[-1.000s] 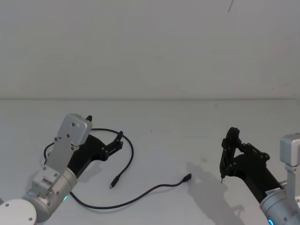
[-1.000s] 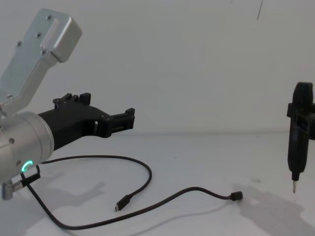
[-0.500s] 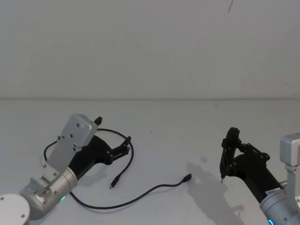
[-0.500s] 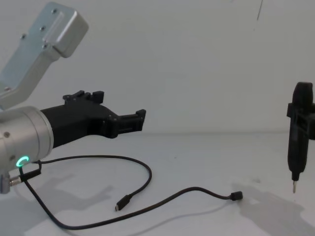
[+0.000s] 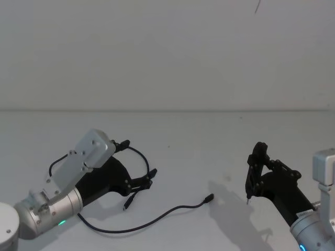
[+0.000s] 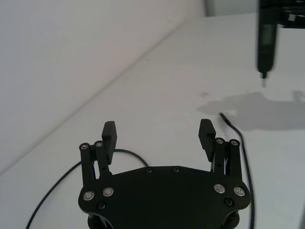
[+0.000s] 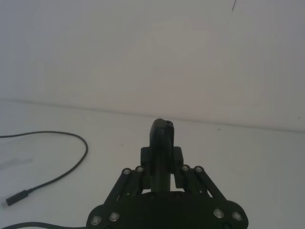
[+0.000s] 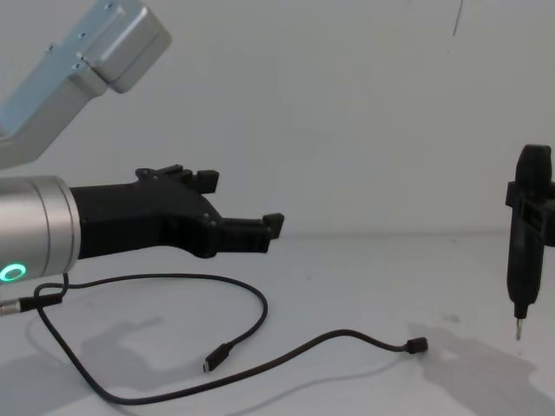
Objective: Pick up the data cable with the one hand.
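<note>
The left gripper (image 5: 137,161) reaches forward over the white table (image 5: 209,136), and its two fingers (image 6: 109,136) are spread wide apart with nothing between them. In the chest view this gripper (image 8: 241,201) hangs above the table surface and touches nothing; a green ring (image 8: 12,274) glows on its silver wrist.

The data cable (image 5: 172,209) lies flat on the table, under and around this gripper. One part of it makes a loop that passes below the spread fingers, and the loop ends in a small plug (image 8: 217,357) that lies just under the fingertips and a little nearer to the robot. From behind the wrist the cable (image 8: 342,333) runs forward along the table and ends in the second plug (image 8: 416,345), which lies ahead of the fingers, toward the other arm. In the left wrist view a thin piece of the cable (image 6: 240,140) goes past the outer side of one finger, and another piece curves beside the other finger.

The right gripper (image 5: 255,170) is well apart from the left one, on the far side of the second plug. Its fingers are pressed on a slim black pen-shaped tool (image 7: 162,131), which points down with its metal tip just above the table (image 8: 518,334).
</note>
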